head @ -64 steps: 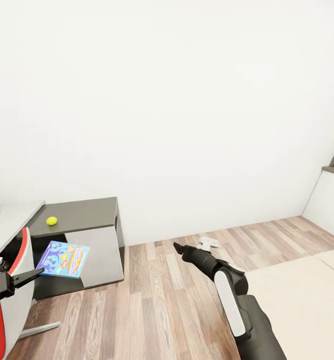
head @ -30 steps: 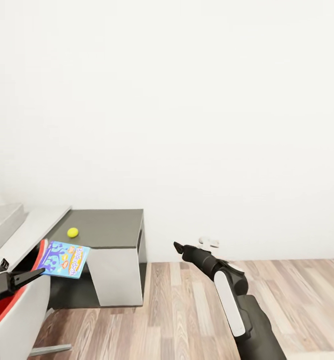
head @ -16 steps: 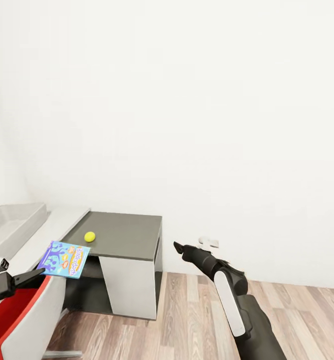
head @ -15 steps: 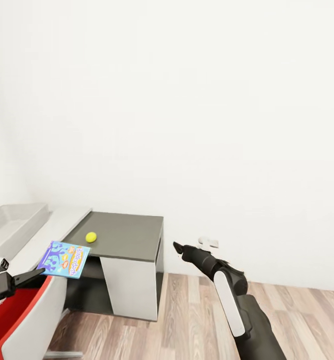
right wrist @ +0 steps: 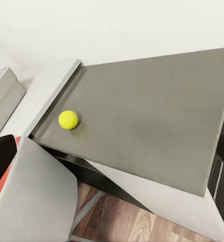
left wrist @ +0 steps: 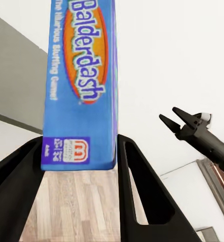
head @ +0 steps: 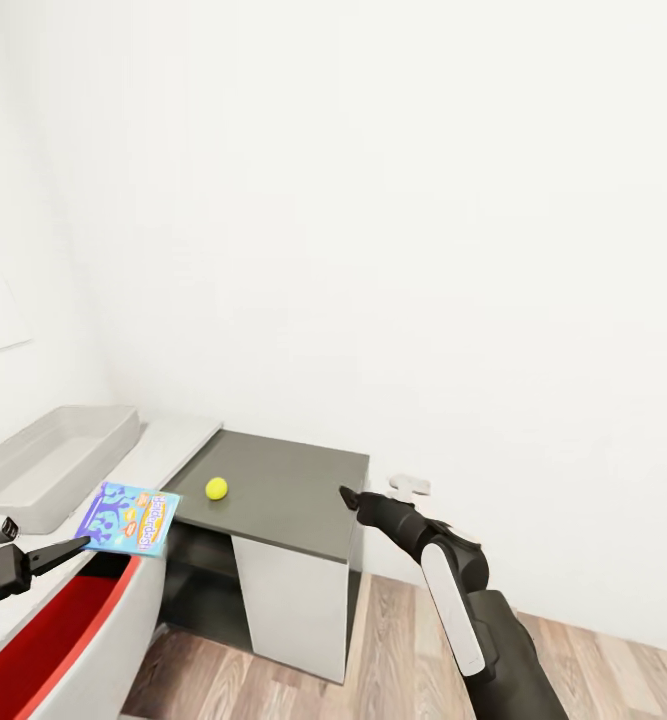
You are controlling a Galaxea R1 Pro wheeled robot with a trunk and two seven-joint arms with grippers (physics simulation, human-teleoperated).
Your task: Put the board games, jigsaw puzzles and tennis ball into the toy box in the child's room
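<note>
- The left gripper (head: 68, 545) has its two fingers clamped on the edge of the blue board game (head: 128, 518), a "Balderdash" box, and holds it out over a red and white chair (head: 73, 625) in front of the table (head: 173, 450).
- In the left wrist view the blue board game (left wrist: 81, 85) sits squarely between the black fingers (left wrist: 137, 186), gripped at its short end.
- The right gripper (head: 347, 497) hangs above the near corner of the dark grey part of the table, holding nothing; in the left wrist view its fingers (left wrist: 179, 121) stand a little apart.
- The tennis ball (head: 216, 488) lies on that dark grey section, near its left edge; the right wrist camera looks down at a slant on the ball (right wrist: 68, 119).
- The toy box (head: 53, 465), a light grey bin, stands on the pale tabletop to the left, beyond the held game and well apart from the ball.
- From here the inside of the toy box is mostly visible, and it looks empty.
- The step in hand looks like carrying the blue game to the toy box.
- Next, the left arm likely needs to lift the game over the near wall of the box, bring it roughly flat above the opening and only then let go, so that it does not catch on the rim.
- The ball is a natural next pick for the free right gripper.
</note>
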